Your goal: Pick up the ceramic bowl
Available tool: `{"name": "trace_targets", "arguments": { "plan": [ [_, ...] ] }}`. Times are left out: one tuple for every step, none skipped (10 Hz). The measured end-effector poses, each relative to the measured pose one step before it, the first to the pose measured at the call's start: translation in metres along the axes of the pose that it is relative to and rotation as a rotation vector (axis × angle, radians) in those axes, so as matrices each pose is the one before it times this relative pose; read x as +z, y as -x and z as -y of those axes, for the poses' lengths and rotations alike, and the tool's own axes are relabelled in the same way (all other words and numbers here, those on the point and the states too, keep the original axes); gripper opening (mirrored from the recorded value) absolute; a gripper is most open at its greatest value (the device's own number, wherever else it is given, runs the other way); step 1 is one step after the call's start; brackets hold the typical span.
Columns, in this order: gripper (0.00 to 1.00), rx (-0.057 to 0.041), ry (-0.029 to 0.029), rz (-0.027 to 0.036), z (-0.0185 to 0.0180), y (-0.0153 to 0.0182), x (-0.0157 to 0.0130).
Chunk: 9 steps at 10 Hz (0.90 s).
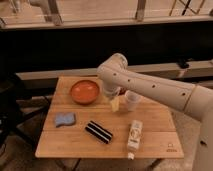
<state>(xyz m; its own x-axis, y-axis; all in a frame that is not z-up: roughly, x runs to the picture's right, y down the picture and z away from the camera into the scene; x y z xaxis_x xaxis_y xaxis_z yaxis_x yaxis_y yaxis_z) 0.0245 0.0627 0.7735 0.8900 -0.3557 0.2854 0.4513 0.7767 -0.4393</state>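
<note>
The ceramic bowl (84, 91) is a round, shallow orange-red bowl with a darker rim. It sits on the far left part of the wooden table (150, 135). My white arm reaches in from the right. The gripper (114, 102) hangs just right of the bowl and a little nearer the camera, between the bowl and a translucent cup (132, 100). It stands apart from the bowl and holds nothing that I can see.
A blue sponge (64, 119) lies at the front left. A black striped flat object (99, 132) lies at the front middle. A white bottle (134, 135) lies on its side at the front right. A dark ledge and railing run behind the table.
</note>
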Motion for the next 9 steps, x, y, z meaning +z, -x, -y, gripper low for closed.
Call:
{"name": "trace_targets", "arguments": {
  "plan": [
    [0.8,-0.00722,-0.00113,0.003,0.00176,0.00228,0.0018],
    [0.8,-0.00909,-0.00082,0.00444,0.00143,0.00182,0.00202],
    [0.8,-0.01096,0.00007,0.00506,0.0012,0.00143,0.00339],
    [0.8,-0.0083,-0.00017,0.0033,0.00077,0.00029,0.00308],
    [0.8,-0.00763,-0.00033,0.00524,0.00079,-0.00022,0.0038],
    [0.8,-0.00641,-0.00155,0.00449,0.0023,0.00045,0.00295],
    [0.8,-0.01093,0.00025,0.00593,0.00219,0.00227,0.00308],
    [0.8,-0.00921,0.00058,0.00528,0.00212,0.00159,0.00306],
    [0.8,-0.00827,0.00017,0.00425,0.00204,0.00061,0.00367]
  ]
}}
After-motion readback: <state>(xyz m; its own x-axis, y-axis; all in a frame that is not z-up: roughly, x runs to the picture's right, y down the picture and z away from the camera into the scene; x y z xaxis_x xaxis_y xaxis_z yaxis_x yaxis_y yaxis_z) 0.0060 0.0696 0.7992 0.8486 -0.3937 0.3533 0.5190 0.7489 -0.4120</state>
